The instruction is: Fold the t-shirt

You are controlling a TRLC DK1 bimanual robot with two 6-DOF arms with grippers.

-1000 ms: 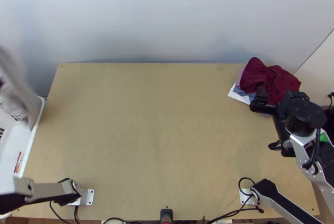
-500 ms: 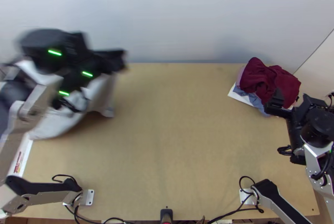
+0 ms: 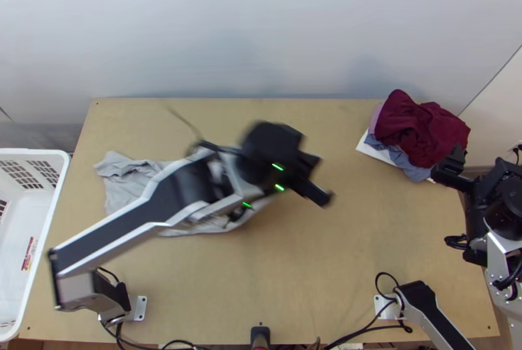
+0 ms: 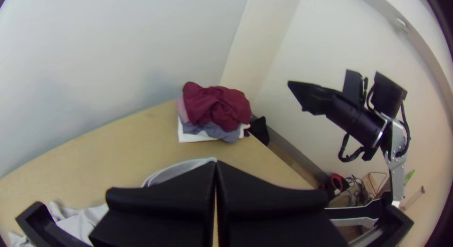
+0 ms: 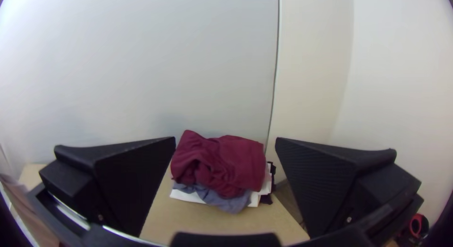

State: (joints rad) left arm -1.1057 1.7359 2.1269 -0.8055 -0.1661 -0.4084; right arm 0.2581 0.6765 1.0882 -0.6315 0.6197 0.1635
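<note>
Light-grey cloth T-shirt (image 3: 130, 183) is out on the light wooden table (image 3: 365, 252), left of middle, bunched and creased, partly under the left arm. Left gripper (image 4: 215, 163): black fingers closed, shirt edge running to the tips, looks pinched there. Right gripper (image 5: 225, 139): wide apart, nothing held, near the pile of maroon, blue-grey and white cloth (image 3: 424, 125).

Progress: early. Shirt's clear of the white plastic basket (image 3: 56, 200), that's about it. No fold I can make out. Left, I'd say: spread flat, square up, sleeves and body folds, then probably stack.
</note>
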